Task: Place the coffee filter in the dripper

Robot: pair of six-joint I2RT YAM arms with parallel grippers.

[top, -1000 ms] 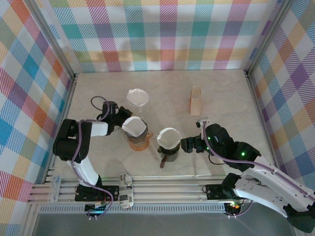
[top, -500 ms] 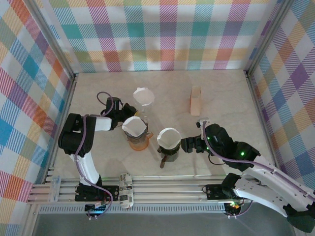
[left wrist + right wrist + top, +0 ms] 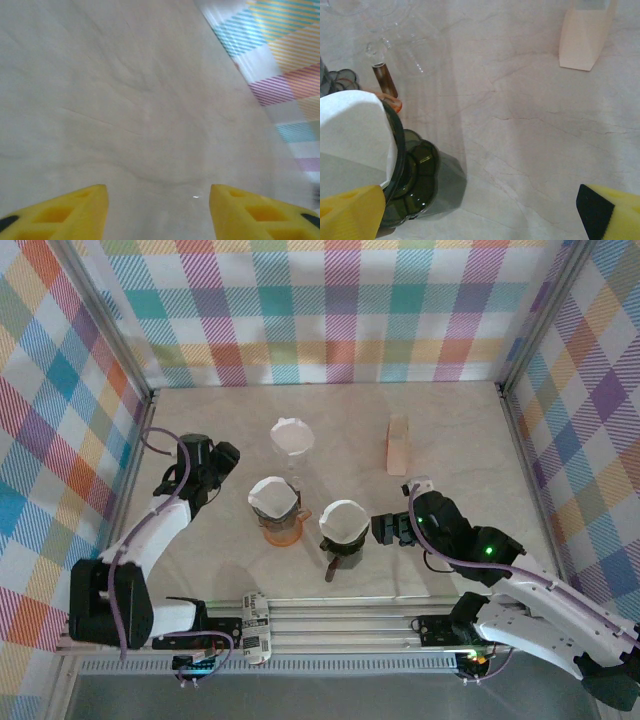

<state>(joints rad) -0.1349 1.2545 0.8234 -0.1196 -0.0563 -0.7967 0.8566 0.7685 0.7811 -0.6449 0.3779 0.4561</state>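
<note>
right gripper (image 3: 385, 531) spread wide, empty | coffee filter (image 3: 343, 517) sits in dark green dripper (image 3: 415, 175), just beside its fingertips, not touching | left gripper (image 3: 157, 200) wide apart over bare table (image 3: 125, 100), well away from filter

Tabletop (image 3: 460, 430): beige marble, faint grey veins. Walls (image 3: 330, 310): multicolour plaid with striped squares. Filters (image 3: 273, 496): all white. Smoky grey dripper (image 3: 281, 530), dark green glass dripper (image 3: 415, 185). Holder (image 3: 398, 445): pale tan. Left tool (image 3: 157, 212), right tool (image 3: 480, 207): yellow fingers. Arms (image 3: 540, 610) black and white, cables (image 3: 125, 570) purple.
</note>
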